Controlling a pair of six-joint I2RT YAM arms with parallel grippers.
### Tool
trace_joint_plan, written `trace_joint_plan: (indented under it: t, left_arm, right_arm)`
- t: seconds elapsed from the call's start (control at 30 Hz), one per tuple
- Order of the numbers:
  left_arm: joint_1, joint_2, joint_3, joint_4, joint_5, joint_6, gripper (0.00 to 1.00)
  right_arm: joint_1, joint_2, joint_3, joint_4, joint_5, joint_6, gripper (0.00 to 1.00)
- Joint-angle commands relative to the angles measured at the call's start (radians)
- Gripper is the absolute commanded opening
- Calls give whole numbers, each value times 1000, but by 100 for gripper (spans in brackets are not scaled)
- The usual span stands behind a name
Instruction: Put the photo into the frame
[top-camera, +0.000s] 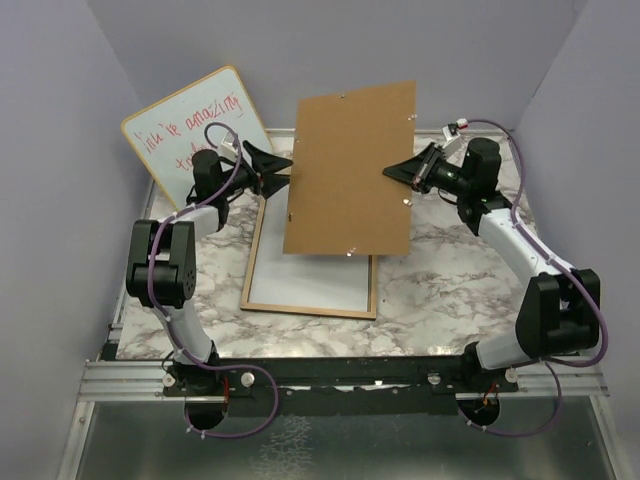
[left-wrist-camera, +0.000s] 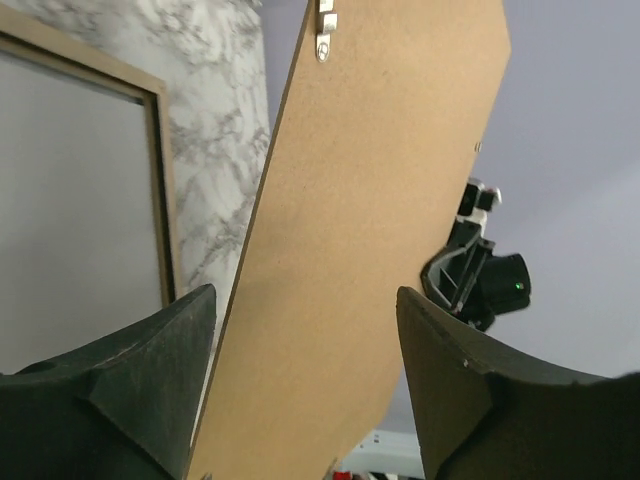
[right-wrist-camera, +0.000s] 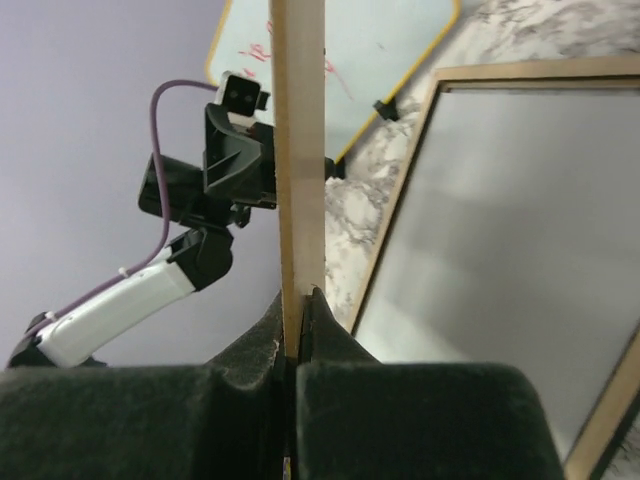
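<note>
The plain brown board (top-camera: 350, 170) hangs tilted in the air above the frame (top-camera: 305, 310). My right gripper (top-camera: 390, 173) is shut on its right edge, and the right wrist view shows the board (right-wrist-camera: 298, 150) edge-on, pinched between the jaws of that gripper (right-wrist-camera: 300, 295). My left gripper (top-camera: 285, 172) stands open at the board's left edge. Its fingers straddle the board (left-wrist-camera: 370, 200) without pressing it. The frame lies flat on the table, light wood rails (left-wrist-camera: 160, 180) up, with a pale sheet inside. I cannot tell whether that sheet is the photo.
A wood-edged whiteboard (top-camera: 190, 120) with red handwriting leans against the back left wall, just behind the left arm. The marble tabletop (top-camera: 450, 280) lies bare to the right of the frame. Grey walls close in on three sides.
</note>
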Motion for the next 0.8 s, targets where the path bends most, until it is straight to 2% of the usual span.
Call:
trace_joint_plan:
  t: [0.0,0.07,0.13,0.23,0.33,0.47,0.63,0.77]
  left_arm:
    - [40,-62,-89,-33,-79,112,75]
    - [46,-80,-112,-105,-107,181,76]
    - [48,-104,-102,-277,-167,314,76]
    - [45,-134,-10,-676,-369,599,80]
    - [45,-154,39,-882,-540,753,83]
    - [43,-151,16,-952,-644,826,85]
    - [36,-104,-44,-962,-681,813,85]
    - [29,-77,-63,-964,-690,806,77]
  right_arm:
    - [-2,-51,75,-312,70,-136,1]
    - [-3,-58,107,-401,87,-158,1]
    - [-3,-63,144,-486,130,-190,1]
    - [-3,-54,204,-607,191,-241,1]
    - [2,-56,213,-644,208,-254,1]
    - [21,-49,224,-680,220,-247,1]
    - [46,-40,213,-631,172,-203,1]
    - [66,-23,185,-543,110,-152,1]
